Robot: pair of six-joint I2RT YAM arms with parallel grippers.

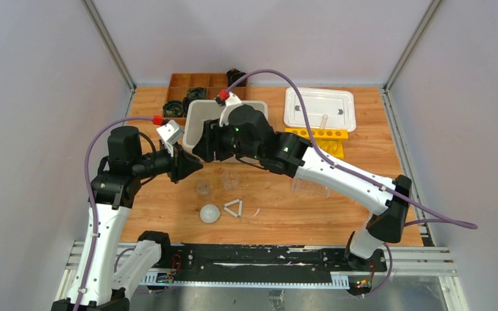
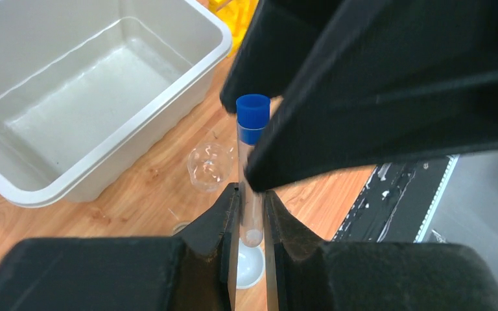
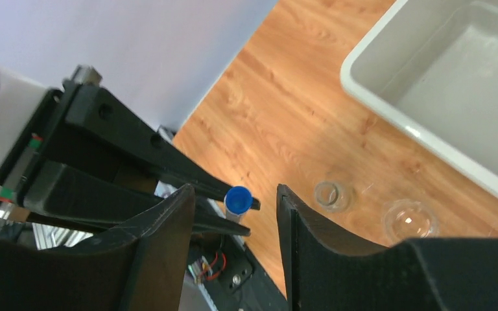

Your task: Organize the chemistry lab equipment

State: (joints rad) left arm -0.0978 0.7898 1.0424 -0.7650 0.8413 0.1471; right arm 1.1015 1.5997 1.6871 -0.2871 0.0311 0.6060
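A thin clear tube (image 2: 247,159) is being pinched in the left claw (image 2: 251,198), blue cap sticking out. Two small beakers (image 1: 203,188) are sitting on the surface (image 1: 168,207) near a white dome (image 1: 210,213) and triangle (image 1: 233,208).

Far left: divided tray (image 1: 198,80) behind tub (image 1: 198,123). Far right: holed rack (image 1: 324,134) just before plastic rack (image 1: 318,97). Nearer, mid-table: two beakers (image 1: 203,188), with dome (image 1: 210,213) left of triangle (image 1: 233,208) in front.

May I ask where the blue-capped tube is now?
In the left wrist view the tube is pinched in the left gripper near the white bin, its cap between the open fingers of the right gripper.
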